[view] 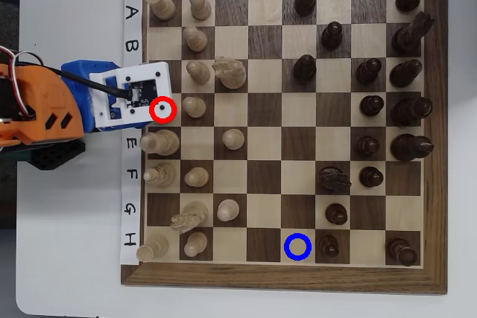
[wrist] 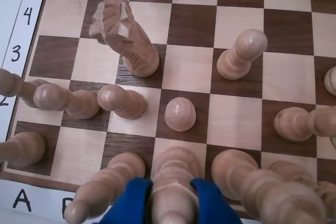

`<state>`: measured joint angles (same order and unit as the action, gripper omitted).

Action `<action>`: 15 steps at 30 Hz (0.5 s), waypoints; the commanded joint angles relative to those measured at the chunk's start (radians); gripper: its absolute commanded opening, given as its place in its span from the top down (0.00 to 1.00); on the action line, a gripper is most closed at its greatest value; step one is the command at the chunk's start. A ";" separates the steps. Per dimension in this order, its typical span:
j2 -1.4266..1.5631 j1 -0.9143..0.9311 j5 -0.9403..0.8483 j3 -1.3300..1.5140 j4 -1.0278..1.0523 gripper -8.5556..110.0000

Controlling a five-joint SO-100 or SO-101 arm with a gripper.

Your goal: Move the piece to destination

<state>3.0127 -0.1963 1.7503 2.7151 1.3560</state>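
Piece (wrist: 170, 192), pale cream turned wood with a ringed, slender body, stands at the near board edge in the wrist view, clamped between the blue fingers (wrist: 128, 200) of the pincer (wrist: 169, 203). Overhead, a red ring (view: 163, 109) marks its square on row D. Far across the chessboard (view: 283, 277), the blue-ringed destination (view: 297, 246) lies bare.

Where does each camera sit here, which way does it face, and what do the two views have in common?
Wrist view: rides low behind the gripper, looking across the chessboard; blue fingers straddle the piece.
Overhead view: fixed above, facing straight down on the whole chessboard; the orange arm enters from the left, the blue ring lies near the bottom.
Shared: the pale knight.
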 commanded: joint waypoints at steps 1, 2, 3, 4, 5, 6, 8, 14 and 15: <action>-0.008 0.025 0.067 -0.255 0.044 0.93; -0.008 0.025 0.067 -0.267 0.054 0.93; -0.009 0.025 0.067 -0.279 0.063 0.93; -0.011 0.023 0.067 -0.291 0.072 0.93; -0.012 0.023 0.069 -0.305 0.080 0.93; -0.014 0.023 0.071 -0.318 0.087 0.93; -0.020 0.020 0.074 -0.339 0.098 0.93; -0.046 0.017 0.075 -0.403 0.121 0.93; -0.049 0.014 0.075 -0.413 0.123 0.93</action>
<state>3.0020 -0.1963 1.7503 2.5602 1.4511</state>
